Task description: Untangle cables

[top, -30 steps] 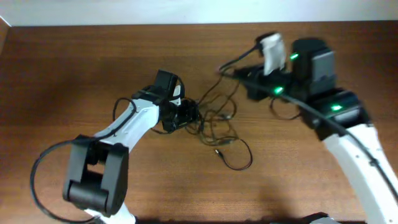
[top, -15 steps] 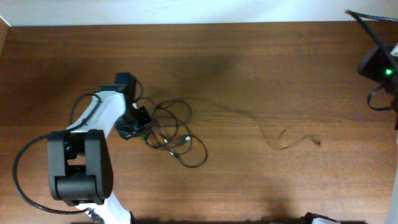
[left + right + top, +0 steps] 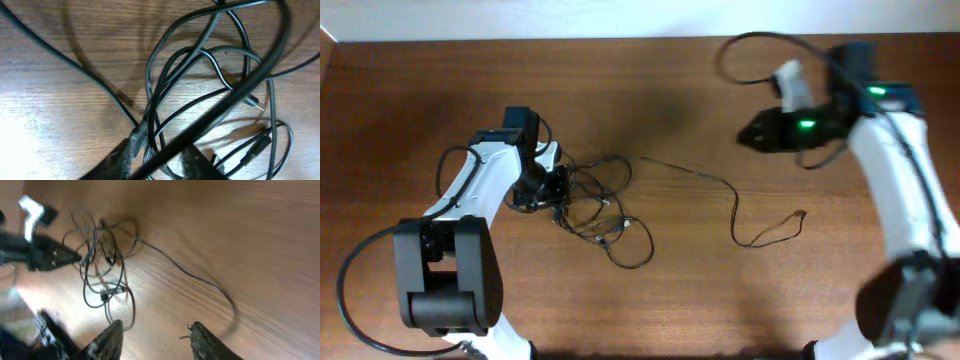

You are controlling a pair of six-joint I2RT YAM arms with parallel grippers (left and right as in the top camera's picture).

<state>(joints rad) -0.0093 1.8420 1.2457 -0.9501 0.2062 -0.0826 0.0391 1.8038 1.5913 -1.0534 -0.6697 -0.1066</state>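
Observation:
The cables are thin black cords. Most are bunched in a tangle [image 3: 590, 200] left of centre. One cord [image 3: 730, 195] runs out of it to the right and ends in a small plug [image 3: 802, 213]. My left gripper [image 3: 548, 187] sits at the tangle's left side. In the left wrist view its jaws [image 3: 159, 162] stand apart with several cords [image 3: 200, 55] passing between the fingers [image 3: 120, 160], not pinched. My right gripper [image 3: 748, 133] hangs open above the table at the upper right, holding nothing. The right wrist view looks past it [image 3: 156, 327] to the tangle [image 3: 102, 265] and the stretched cord [image 3: 200, 280].
The brown wooden table [image 3: 670, 300] fills the view, with a pale wall along its far edge. A thick black arm cable loops by the left base [image 3: 350, 290], and another arcs above the right arm [image 3: 750, 45].
The tangle was dragged left and one cord pulled out to the right. The right gripper has let go and come back over the table, open. The left gripper's jaws have parted.

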